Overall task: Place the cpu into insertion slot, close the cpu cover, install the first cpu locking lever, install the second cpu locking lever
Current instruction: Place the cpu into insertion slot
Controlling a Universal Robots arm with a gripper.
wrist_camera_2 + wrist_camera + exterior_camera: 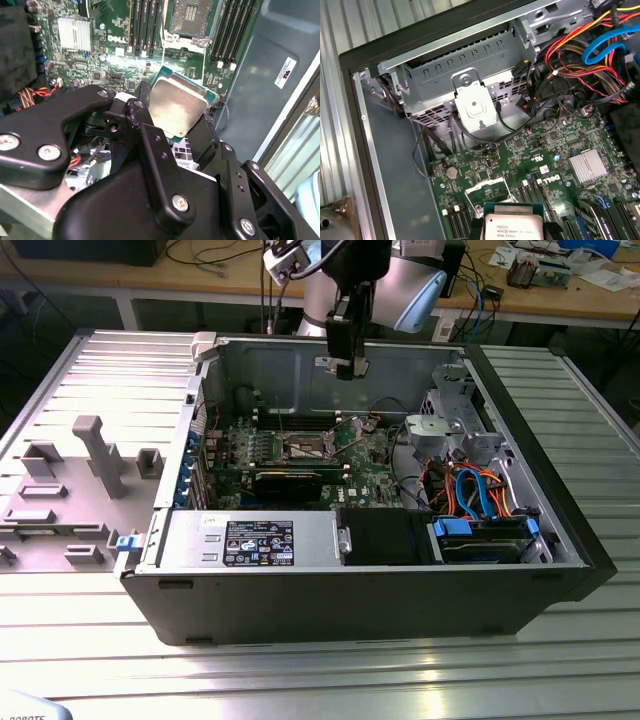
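Gripper (pixel 347 368) pointing straight down, clamped on the cpu (pixel 177 109), hanging above the motherboard (pixel 530 155) inside the open case (pixel 350 595)

The case (pixel 360 610) lies on the table (pixel 300 680). In it, the motherboard (pixel 375 468) sits mid-floor by the far wall, the power supply (pixel 250 540) along the near wall, and the drive cage (pixel 455 425) toward the exterior view's right. The gripper (pixel 347 368) clasps the cpu (pixel 177 110) above the motherboard.
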